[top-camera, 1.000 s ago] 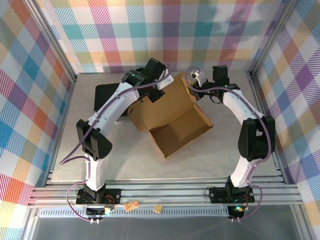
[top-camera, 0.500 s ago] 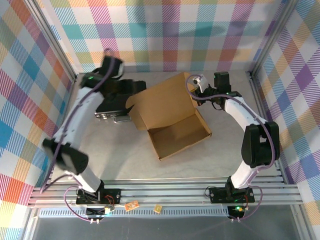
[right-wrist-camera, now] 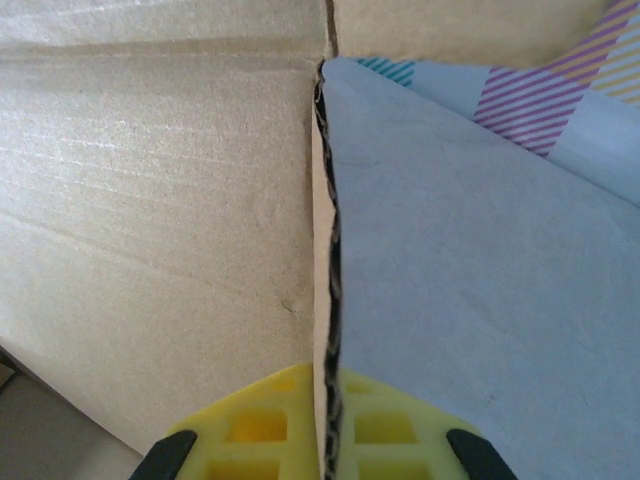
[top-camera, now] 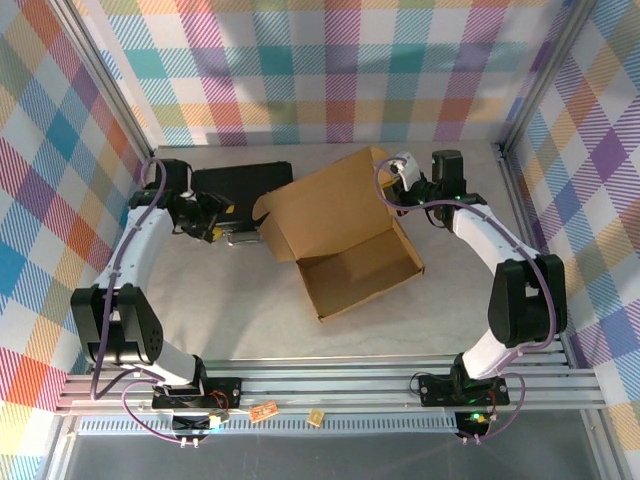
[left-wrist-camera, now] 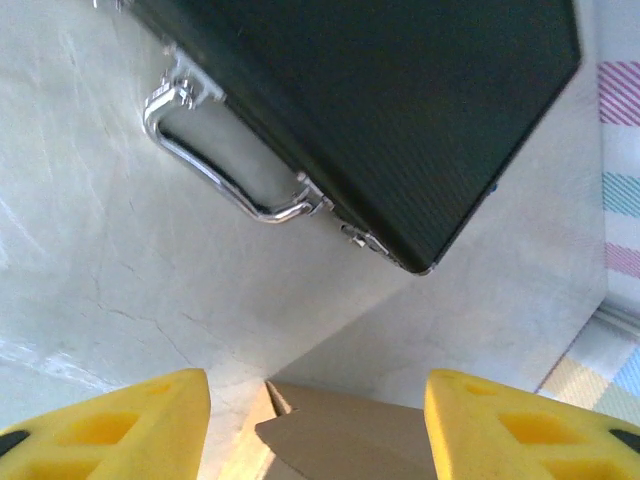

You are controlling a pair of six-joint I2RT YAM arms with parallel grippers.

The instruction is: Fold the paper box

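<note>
Pale table: brown paper box, lid raised; right claw pinches its edge, left claw spread.

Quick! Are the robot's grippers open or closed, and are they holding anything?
Left gripper: open, holding nothing.
Right gripper: closed on an edge of the paper box.

No legible writing in any view.
The paper box shows plain brown cardboard with no print, and the black case shows a bare dark lid. 2 small tan tags on the near rail are too small to read.
</note>
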